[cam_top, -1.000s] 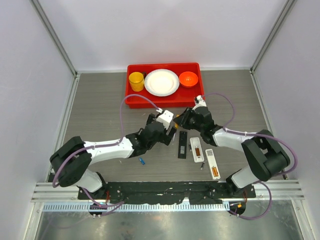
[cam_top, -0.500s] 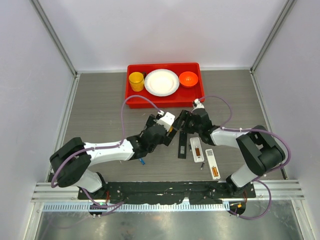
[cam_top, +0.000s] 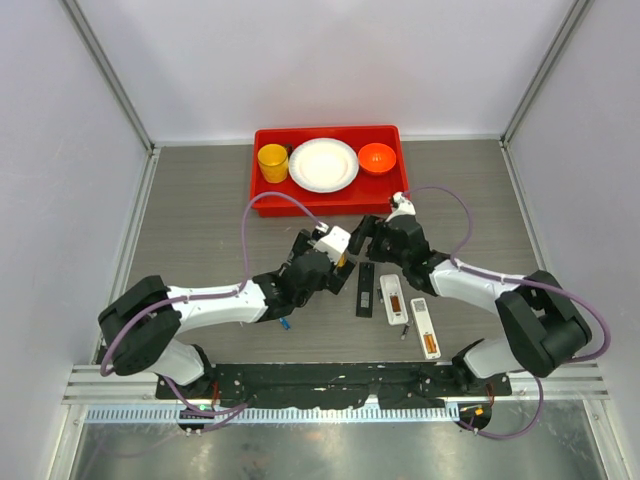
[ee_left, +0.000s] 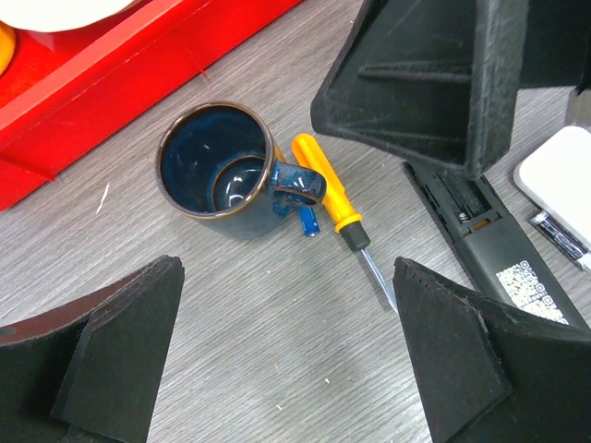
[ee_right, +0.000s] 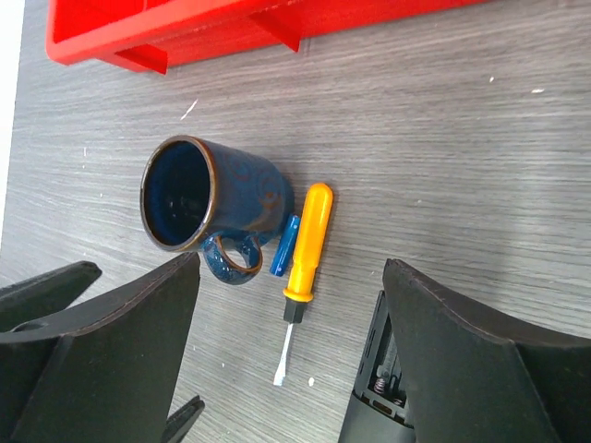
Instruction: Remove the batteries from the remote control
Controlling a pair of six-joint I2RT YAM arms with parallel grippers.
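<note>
both grippers released, jaws wide, nothing held. left gripper (ee_left: 286,305) and right gripper (ee_right: 291,318) hang low over the desk (ee_left: 111,231), facing each other across a dark blue mug (ee_left: 222,171). blue battery (ee_right: 284,247) lies on the desk between the mug handle and an orange screwdriver (ee_right: 307,245). black remote (ee_left: 480,231) just beside the screwdriver tip, battery bay uncovered. dark battery (ee_left: 559,238) lies between the black remote and a white remote (ee_left: 559,171).

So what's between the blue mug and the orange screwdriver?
A small blue battery lies between the handle of the mug and the screwdriver, clearest in the right wrist view.
</note>
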